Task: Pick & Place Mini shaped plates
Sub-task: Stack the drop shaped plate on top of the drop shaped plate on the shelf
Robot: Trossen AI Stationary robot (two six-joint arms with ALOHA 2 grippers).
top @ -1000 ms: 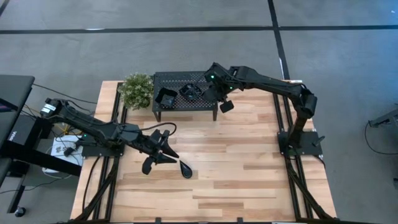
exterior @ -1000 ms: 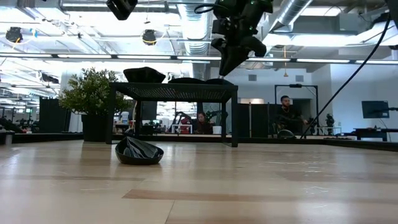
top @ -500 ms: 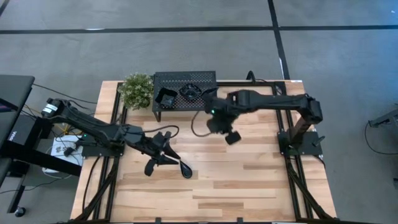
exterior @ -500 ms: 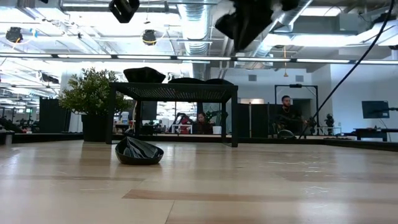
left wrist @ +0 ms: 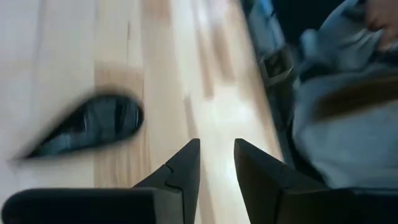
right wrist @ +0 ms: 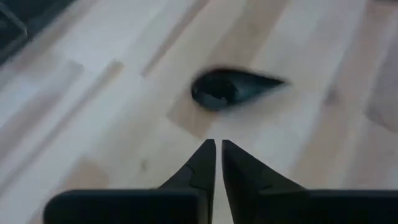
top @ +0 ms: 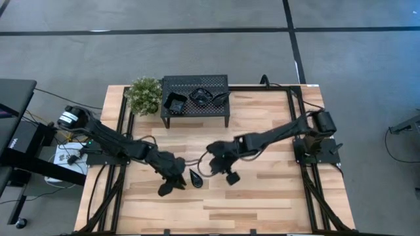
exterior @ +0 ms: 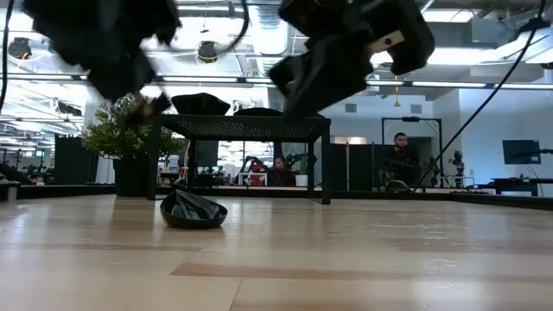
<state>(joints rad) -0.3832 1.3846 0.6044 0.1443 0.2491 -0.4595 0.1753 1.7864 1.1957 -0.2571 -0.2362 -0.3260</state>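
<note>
nearest the front of the wooden table (top: 262,196), a teardrop-shaped mini plate (top: 196,177) lies flat on the boards, glossy black, alone in the open middle. just to its left the left tool (top: 172,185) hangs above the wood, its two dark fingers (left wrist: 180,171) a small way apart with nothing between them; in its own wrist view the plate sits off to one side, clear of the fingertips. on the plate's other side the right tool (top: 222,172) hovers over the table, its fingers (right wrist: 205,163) drawn almost together with only a thin slit showing, gripping nothing, and the plate lies a little beyond their tips. farther back, at the table's far edge, the black perforated stand (top: 195,97) carries more mini plates (top: 176,103), a squarish one and darker shapes beside it. a small potted plant (top: 144,95) stands just beside the stand's left end. beyond the table, in the low view, seated people (exterior: 399,164) show in the room.
</note>
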